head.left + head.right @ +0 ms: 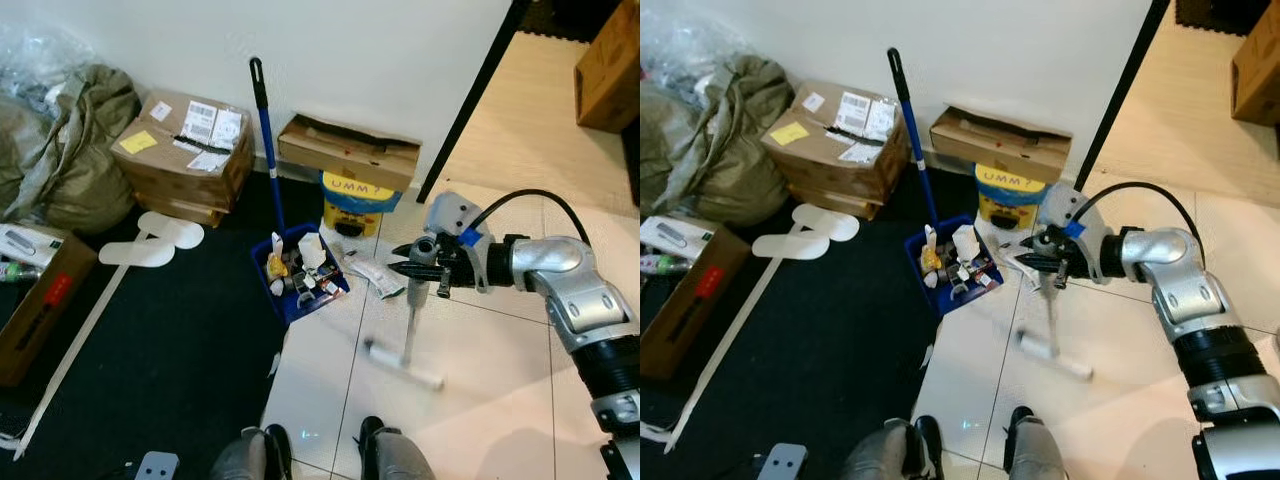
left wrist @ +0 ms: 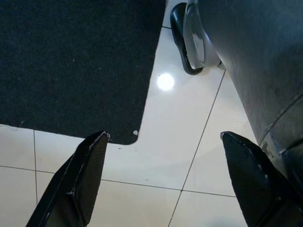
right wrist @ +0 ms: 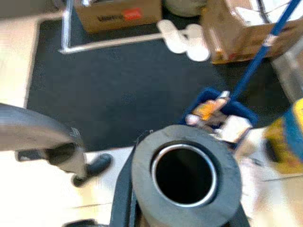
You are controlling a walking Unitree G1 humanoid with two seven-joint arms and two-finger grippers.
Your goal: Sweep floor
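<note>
Right gripper (image 1: 415, 265) clamped on the hollow, foam-sleeved top of a short broom (image 1: 408, 345) — grey shaft dropping to a pale, blurred head on white tiles (image 1: 480, 400). At its nine o'clock, a blue dustpan (image 1: 298, 275) heaped with litter. Left gripper (image 2: 161, 179) spread wide over tiles beside the dark mat (image 2: 71, 61).

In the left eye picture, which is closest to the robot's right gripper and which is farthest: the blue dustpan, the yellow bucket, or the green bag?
From the right gripper:
1. Yellow bucket, just beyond it by the wall.
2. Blue dustpan, further to its left.
3. Green bag, far left corner.
</note>
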